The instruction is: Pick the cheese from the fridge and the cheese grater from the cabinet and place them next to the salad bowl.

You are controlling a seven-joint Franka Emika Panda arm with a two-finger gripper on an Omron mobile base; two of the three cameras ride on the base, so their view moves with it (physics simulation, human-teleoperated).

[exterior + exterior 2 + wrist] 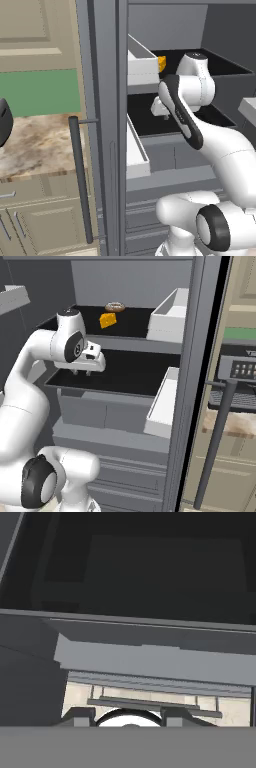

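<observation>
The cheese sits on the upper shelf of the fridge, a donut-like disc just behind it, a door bin at right; the pincer hangs over the lower shelf.

The fridge stands open, its front free on both shelves. The upper shelf has bare black surface toward its front edge; the cheese sits in the front half, with a brown ring-shaped thing just behind it. A white door bin walls off that shelf's right end. The lower shelf is bare across its middle and right, with the gripper low over its left front corner; a second white bin flanks its right edge. The ledge between the shelves limits headroom.
</observation>
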